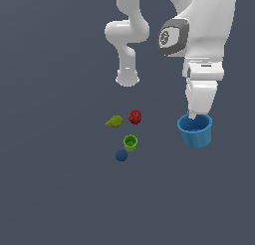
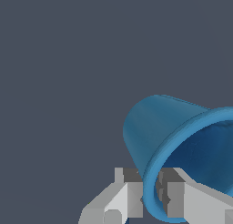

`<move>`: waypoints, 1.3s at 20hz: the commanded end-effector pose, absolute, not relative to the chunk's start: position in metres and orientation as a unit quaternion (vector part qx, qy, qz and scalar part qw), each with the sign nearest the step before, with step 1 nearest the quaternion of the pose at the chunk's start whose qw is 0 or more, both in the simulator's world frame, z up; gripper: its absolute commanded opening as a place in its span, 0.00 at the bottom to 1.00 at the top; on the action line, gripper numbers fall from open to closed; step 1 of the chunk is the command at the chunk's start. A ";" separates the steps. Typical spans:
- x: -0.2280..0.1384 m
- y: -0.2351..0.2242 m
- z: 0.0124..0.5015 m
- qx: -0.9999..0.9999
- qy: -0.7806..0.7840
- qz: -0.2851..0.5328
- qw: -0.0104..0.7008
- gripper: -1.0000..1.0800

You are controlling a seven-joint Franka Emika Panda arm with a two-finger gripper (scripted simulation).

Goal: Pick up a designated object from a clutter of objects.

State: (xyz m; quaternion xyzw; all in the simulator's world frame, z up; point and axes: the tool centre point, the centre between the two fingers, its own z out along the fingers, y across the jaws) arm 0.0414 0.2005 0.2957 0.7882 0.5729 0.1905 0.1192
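Pincer [image 2: 150,196] clamps the flared rim of the bright blue cup [image 1: 195,131]. One of my fingers [image 2: 129,198] sits outside the wall, the other inside. Cup hangs directly beneath my hand.

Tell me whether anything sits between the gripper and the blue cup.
Nothing visible does. The gripper already straddles the blue cup's rim, one finger outside and the other inside. The other four items lie apart, toward the exterior view's left.

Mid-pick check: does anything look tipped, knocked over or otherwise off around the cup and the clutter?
Nothing stands out. The pincer pinches the blue cup by its rim, one finger inside, one outside. The green cup stands upright, right next to the blue ball.
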 end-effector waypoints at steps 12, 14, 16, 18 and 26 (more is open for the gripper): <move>0.054 0.189 0.346 0.742 0.609 0.255 0.114 0.00; 0.056 0.188 0.352 0.736 0.613 0.263 0.113 0.00; 0.057 0.187 0.358 0.730 0.617 0.270 0.111 0.00; 0.058 0.185 0.363 0.725 0.621 0.277 0.110 0.00; 0.062 0.180 0.385 0.702 0.636 0.304 0.105 0.00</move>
